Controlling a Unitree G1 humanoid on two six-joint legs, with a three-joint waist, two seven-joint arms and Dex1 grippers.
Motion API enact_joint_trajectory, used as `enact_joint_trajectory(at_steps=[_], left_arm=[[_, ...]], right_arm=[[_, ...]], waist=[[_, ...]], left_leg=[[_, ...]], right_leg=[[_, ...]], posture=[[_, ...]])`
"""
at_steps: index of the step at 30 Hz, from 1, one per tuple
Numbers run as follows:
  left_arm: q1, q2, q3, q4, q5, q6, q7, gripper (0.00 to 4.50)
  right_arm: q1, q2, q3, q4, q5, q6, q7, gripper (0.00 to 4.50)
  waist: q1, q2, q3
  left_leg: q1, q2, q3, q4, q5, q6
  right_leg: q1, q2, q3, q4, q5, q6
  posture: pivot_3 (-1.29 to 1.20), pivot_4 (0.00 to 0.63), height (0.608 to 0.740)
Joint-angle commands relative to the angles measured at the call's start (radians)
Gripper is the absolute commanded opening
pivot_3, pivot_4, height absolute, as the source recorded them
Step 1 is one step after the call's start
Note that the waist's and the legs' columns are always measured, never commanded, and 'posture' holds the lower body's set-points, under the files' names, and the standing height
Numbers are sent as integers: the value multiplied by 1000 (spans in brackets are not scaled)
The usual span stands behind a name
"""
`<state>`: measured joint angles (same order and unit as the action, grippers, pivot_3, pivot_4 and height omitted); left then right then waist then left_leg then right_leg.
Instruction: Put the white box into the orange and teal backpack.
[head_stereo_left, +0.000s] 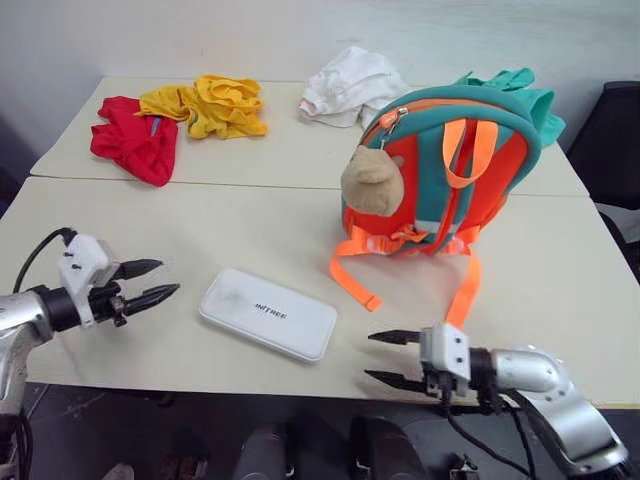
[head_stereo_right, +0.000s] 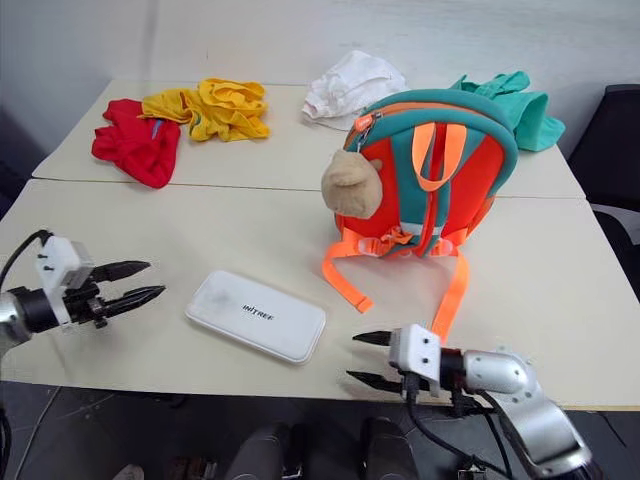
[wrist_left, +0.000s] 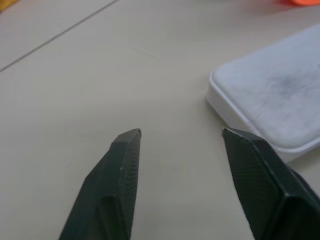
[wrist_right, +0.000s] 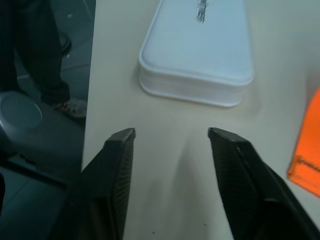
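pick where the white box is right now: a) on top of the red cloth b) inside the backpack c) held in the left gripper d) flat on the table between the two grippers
d: the white box lies flat on the table, with the open left gripper and open right gripper either side of it, neither touching it, and the backpack standing behind.

the white box (head_stereo_left: 267, 313), flat with rounded corners and small dark lettering, lies flat and slightly askew near the front edge of the surface. the orange and teal backpack (head_stereo_left: 440, 180) stands upright farther right, zipper closed, beige plush ball on its left, orange straps trailing forward.
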<state>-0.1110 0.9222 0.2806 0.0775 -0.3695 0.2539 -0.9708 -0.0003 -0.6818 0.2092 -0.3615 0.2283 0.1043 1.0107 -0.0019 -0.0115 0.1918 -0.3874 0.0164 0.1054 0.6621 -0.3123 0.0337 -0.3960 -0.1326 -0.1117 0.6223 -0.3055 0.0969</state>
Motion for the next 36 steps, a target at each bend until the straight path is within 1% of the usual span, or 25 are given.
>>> enact_joint_trajectory(at_steps=[1,2,4,5,8,13,17,23,28,30,31,34,35,36], left_arm=[[-35,13,-89,31,68,-14,-34,1363],[-44,6,-105,27,67,-2,-40,970],[-55,-3,-115,24,62,12,-45,335],[-55,-9,-123,8,50,26,-54,40],[-51,-30,-147,-30,48,35,-58,40],[-25,-60,-167,-126,25,96,-70,40],[1,-80,-199,-215,20,152,-62,40],[41,-124,-222,-277,46,182,-14,40],[55,-154,-204,-304,28,216,27,40],[61,-150,-193,-306,24,226,34,40],[65,-141,-168,-296,6,257,36,40],[66,-112,-53,-248,-87,377,32,614],[64,-101,-11,-227,-130,423,20,919],[55,-81,24,-196,-183,513,7,1254]], right_arm=[[-59,41,66,37,-46,11,-11,1071],[-78,57,77,46,-52,21,-19,631],[-96,74,87,55,-59,33,-27,8],[-110,88,91,58,-59,50,-38,0],[-142,120,88,54,-40,110,-59,0],[-151,106,60,26,-15,170,-56,0],[-170,67,6,35,0,203,-48,0],[-193,-14,-70,101,3,189,-7,0],[-189,-56,-101,129,8,186,19,0],[-184,-60,-104,127,8,190,22,0],[-180,-61,-108,126,8,193,20,0],[-169,-61,-123,123,14,192,18,0],[-165,-61,-132,121,20,193,17,0],[-160,-61,-142,119,30,190,20,0]], waist=[[0,0,0],[-2,-1,0],[-4,-1,0],[-4,-1,0],[-3,-1,0],[0,-1,-1],[-1,-1,-1],[0,-1,-1],[2,-1,-1],[2,-1,-1],[2,-1,-1],[0,-1,-1],[-1,-1,-1],[-3,-1,-1]], left_leg=[[0,0,0,0,0,0],[-1,0,1,1,0,1],[-1,0,2,2,0,1],[-1,0,2,2,1,1],[0,1,2,3,1,1],[0,1,1,3,1,1],[0,0,1,3,1,1],[0,0,1,3,1,1],[1,0,1,3,1,2],[1,0,1,3,1,2],[1,0,1,3,1,1],[1,0,1,3,1,1],[1,0,1,3,1,1],[1,1,1,3,2,1]], right_leg=[[0,0,0,0,0,0],[0,1,-1,1,0,0],[-1,1,-1,2,0,0],[-1,1,-1,2,0,0],[-1,1,0,4,0,0],[0,0,0,4,0,0],[0,0,1,4,0,0],[0,0,0,4,0,0],[1,-1,0,3,0,0],[1,-1,0,3,0,0],[1,-1,0,2,0,0],[1,-1,0,2,0,0],[1,0,0,3,0,0],[1,0,0,3,0,0]], posture=[[0,150,740],[0,150,740],[0,150,740],[0,150,740],[0,150,740],[0,150,740],[0,150,740],[0,150,740],[0,150,740],[0,150,740],[0,150,740],[0,150,740],[0,150,740],[0,150,740]])
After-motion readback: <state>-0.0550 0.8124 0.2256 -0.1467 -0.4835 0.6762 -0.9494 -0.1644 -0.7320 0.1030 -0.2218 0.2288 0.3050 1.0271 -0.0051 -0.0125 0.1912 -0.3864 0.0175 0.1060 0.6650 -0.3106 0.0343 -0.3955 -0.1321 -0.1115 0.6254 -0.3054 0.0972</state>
